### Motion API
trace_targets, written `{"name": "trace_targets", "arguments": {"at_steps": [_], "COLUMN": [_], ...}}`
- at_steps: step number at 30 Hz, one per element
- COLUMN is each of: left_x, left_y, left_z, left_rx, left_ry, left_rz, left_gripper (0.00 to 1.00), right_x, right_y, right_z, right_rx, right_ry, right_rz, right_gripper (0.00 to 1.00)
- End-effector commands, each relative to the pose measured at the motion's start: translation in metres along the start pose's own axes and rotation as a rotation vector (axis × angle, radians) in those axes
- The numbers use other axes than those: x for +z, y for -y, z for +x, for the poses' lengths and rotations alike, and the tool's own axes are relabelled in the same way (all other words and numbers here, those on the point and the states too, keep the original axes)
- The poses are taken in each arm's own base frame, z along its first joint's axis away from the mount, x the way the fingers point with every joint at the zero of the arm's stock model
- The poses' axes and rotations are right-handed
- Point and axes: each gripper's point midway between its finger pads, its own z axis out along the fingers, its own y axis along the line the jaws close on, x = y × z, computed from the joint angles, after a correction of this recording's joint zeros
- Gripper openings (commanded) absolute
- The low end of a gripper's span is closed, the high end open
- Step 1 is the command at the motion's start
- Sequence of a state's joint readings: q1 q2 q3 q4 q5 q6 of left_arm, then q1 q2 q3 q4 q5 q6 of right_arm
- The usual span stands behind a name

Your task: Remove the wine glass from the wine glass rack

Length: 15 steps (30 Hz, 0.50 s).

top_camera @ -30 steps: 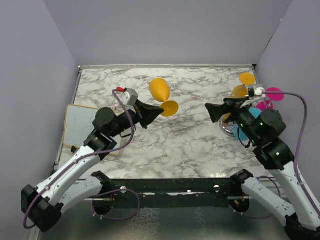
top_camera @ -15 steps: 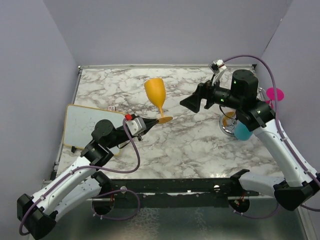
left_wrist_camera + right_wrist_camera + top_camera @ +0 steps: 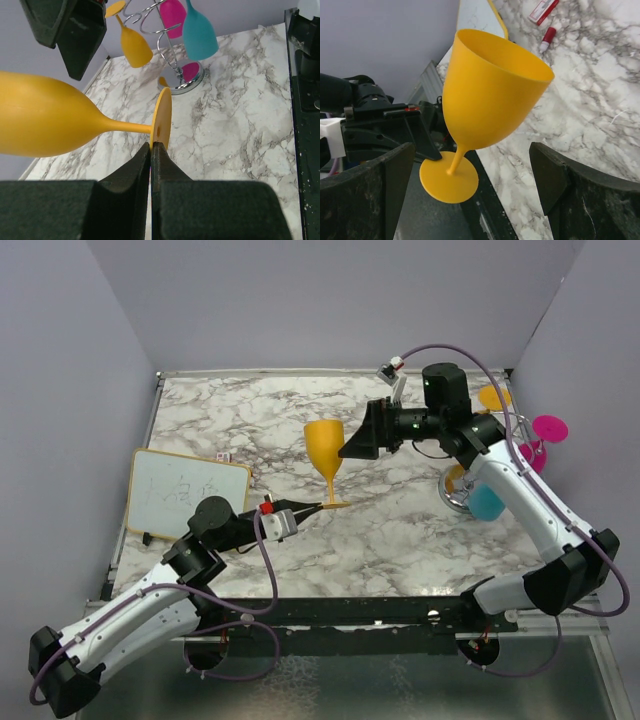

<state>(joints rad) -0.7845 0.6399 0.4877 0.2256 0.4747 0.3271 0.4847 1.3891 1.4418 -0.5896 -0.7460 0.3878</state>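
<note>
Clearly off its stand, the orange wine glass (image 3: 325, 445) is held upright by the left jaws, which are pinched tight on the edge of its round foot. Its stem and bowl rise just past the tips of those jaws. The right jaws are spread wide, level with the bowl. In the right wrist view one finger (image 3: 380, 190) stands to either side of the glass and neither touches it. The wine glass rack (image 3: 186, 82) stands on the marble table (image 3: 400, 530), well beyond the left jaws and behind the right jaws, apart from the held glass. A teal glass (image 3: 199, 32), a pink glass (image 3: 172, 15) and a second orange glass (image 3: 134, 45) hang from its wire arms. A whiteboard (image 3: 185, 490) lies to the left of the left jaws.
</note>
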Motion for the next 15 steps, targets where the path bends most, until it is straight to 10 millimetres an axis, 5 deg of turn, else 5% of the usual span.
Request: {"name": "trace_targets", "arguments": {"at_steps": [1, 15], "left_x": [0.001, 0.003], "left_y": [0.01, 0.022], "left_z": [-0.007, -0.008], "left_rx": [0.036, 0.016], "left_ry": [0.037, 0.045], "left_rz": [0.048, 0.099], "left_gripper": [0.0, 0.0], "right_x": [0.009, 0.038], "right_y": [-0.021, -0.008], "right_z": [0.004, 0.033], "right_rx": [0.053, 0.205], "right_ry": [-0.051, -0.183], "right_rz": [-0.16, -0.282], "right_gripper": [1.0, 1.0]}}
